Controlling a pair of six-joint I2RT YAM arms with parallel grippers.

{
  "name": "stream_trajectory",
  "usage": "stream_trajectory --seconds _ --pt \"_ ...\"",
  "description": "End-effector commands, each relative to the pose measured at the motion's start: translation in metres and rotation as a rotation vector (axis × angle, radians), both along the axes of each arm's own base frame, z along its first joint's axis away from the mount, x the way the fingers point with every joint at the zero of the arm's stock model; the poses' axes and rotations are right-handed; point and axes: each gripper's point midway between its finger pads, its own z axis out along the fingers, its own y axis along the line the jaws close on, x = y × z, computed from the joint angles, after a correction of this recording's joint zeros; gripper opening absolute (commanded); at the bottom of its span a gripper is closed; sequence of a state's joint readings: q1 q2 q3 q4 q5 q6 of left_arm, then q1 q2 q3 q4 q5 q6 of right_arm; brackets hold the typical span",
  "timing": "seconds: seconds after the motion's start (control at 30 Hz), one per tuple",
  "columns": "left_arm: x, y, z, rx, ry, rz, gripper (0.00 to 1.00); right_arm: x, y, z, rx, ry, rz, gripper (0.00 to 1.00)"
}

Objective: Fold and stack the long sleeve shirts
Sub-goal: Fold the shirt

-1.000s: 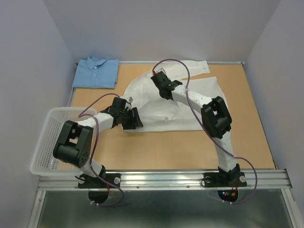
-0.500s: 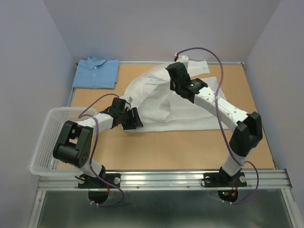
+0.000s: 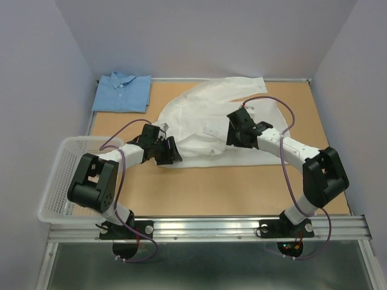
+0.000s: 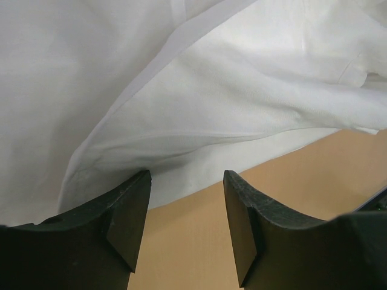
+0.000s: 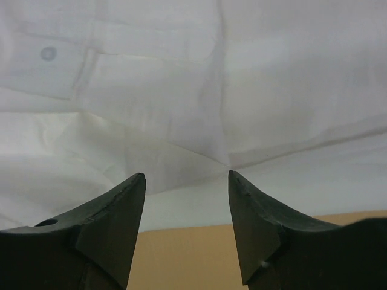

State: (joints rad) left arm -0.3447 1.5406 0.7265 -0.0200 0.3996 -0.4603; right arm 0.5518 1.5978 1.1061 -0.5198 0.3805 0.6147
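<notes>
Our left claw (image 4: 184, 181) and right claw (image 5: 186, 178) stand spread and empty at the near hem of the white shirt (image 3: 199, 121), mid-table (image 3: 211, 187); we see the blue shirt (image 3: 124, 92) folded in the far left corner.

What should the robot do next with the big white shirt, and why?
Probably the right gripper should move in and close on the white shirt, which lies right before its open fingers. That shirt lies spread and rumpled, while the blue shirt sits folded in the far corner. The right gripper hangs open over the cloth, holding nothing.
</notes>
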Motion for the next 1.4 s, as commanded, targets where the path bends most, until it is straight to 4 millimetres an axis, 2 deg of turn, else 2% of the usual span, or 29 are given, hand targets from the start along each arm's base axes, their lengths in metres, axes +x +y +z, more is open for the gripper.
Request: stream_trajectory --seconds 0.0,0.1,0.3,0.33,0.37,0.4,0.53,0.6,0.63,0.8,0.97,1.37 --pt "-0.029 0.017 -0.031 0.084 0.121 -0.003 0.63 0.029 0.048 0.064 0.023 -0.141 0.329 0.64" --pt "-0.03 0.017 -0.031 0.081 0.124 -0.004 0.63 0.038 0.072 0.066 -0.063 -0.147 0.478 0.65" --pt "-0.032 0.017 -0.033 0.081 0.129 -0.003 0.63 0.057 0.11 0.04 -0.226 -0.109 0.633 0.6" --pt "-0.031 0.017 -0.032 0.081 0.128 -0.003 0.63 0.061 0.113 0.038 -0.237 -0.11 0.635 0.59" --pt "-0.031 0.017 -0.032 0.08 0.128 -0.005 0.63 0.066 0.112 0.028 -0.267 -0.094 0.624 0.56" --pt "-0.032 0.017 -0.033 0.083 0.131 -0.006 0.63 0.074 0.116 0.034 -0.271 -0.116 0.617 0.55" --pt "-0.031 0.017 -0.033 0.084 0.131 -0.004 0.63 0.088 0.121 0.022 -0.309 -0.111 0.614 0.54" --pt "-0.032 0.018 -0.034 0.085 0.134 -0.004 0.63 0.093 0.121 0.016 -0.322 -0.105 0.605 0.54" --pt "-0.032 0.017 -0.034 0.084 0.136 -0.005 0.63 0.094 0.12 0.006 -0.339 -0.088 0.603 0.53" --pt "-0.032 0.018 -0.034 0.085 0.137 -0.006 0.63 0.104 0.11 -0.003 -0.437 -0.082 0.588 0.5" --pt "-0.033 0.018 -0.035 0.087 0.139 -0.007 0.63 0.11 0.105 0.011 -0.485 -0.111 0.584 0.46" --pt "-0.032 0.017 -0.035 0.088 0.138 -0.013 0.63 0.107 0.09 0.02 -0.575 -0.106 0.634 0.39"
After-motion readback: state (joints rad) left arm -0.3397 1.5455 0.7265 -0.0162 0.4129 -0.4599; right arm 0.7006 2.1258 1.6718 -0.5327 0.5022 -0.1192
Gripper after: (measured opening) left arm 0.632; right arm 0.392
